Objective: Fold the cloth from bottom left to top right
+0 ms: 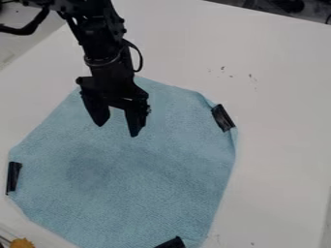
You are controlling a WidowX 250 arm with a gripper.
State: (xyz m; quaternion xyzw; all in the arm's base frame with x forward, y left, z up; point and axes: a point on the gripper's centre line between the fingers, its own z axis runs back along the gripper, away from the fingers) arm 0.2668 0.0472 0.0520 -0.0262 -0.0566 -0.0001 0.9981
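Observation:
My gripper [117,129] hangs over the upper part of the blue cloth [148,179], its two fingers spread apart with nothing between them. The cloth lies spread out on the white table, roughly eight-sided in outline. Pieces of black tape sit at its edges: one at the right [223,117], one at the left [13,177] and one at the bottom [172,243]. The cloth's top edge passes behind the gripper. Near the right tape the cloth's edge is slightly creased.
The white table [278,97] extends around the cloth, with small dark specks up and right of it. A small orange-yellow object [22,243] lies at the bottom left corner. Dark items stand beyond the table's far edge at the top right.

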